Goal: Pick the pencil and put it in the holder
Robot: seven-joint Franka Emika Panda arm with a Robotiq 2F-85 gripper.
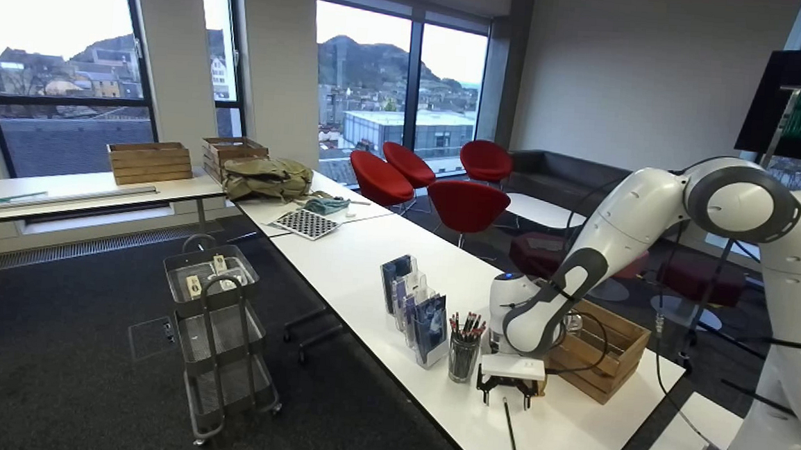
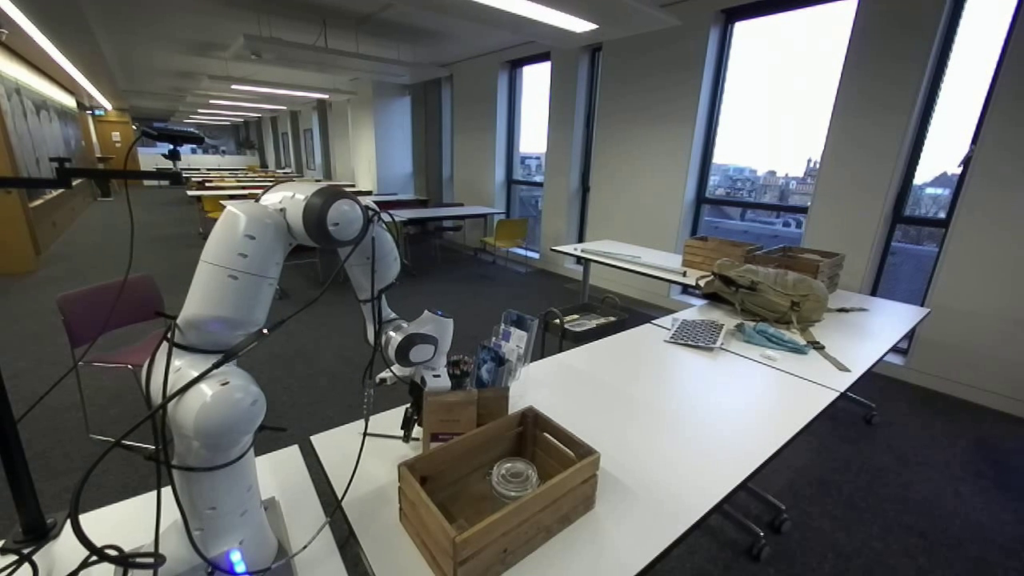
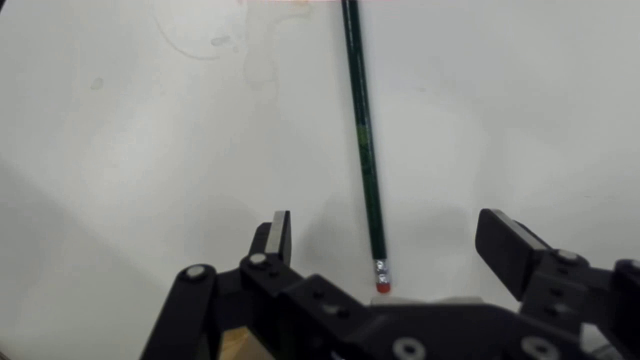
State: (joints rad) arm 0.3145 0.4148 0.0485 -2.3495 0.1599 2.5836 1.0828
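White table [image 2: 680,408]: surface smudged, as we see in wrist view.
Robot arm [image 1: 638,208]: bent down over table.
Wooden crate [image 2: 552,506]: open-topped, on table.
Leaflet stand [image 1: 429,327]: upright on table.
Gripper [image 3: 385,235]: fingers spread wide; whether tips touch table, we cannot fairly tell.
Holder [image 1: 462,364]: glassy cup, upright just beside leaflet stand, red-tipped pencils [image 1: 467,324] standing inside.
Pencil [image 3: 368,165]: dark green, lying on table near holder, red eraser end between fingers, apart from both.

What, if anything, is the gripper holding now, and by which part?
Nothing: the gripper stands open, and the dark green pencil lies untouched on the white table.
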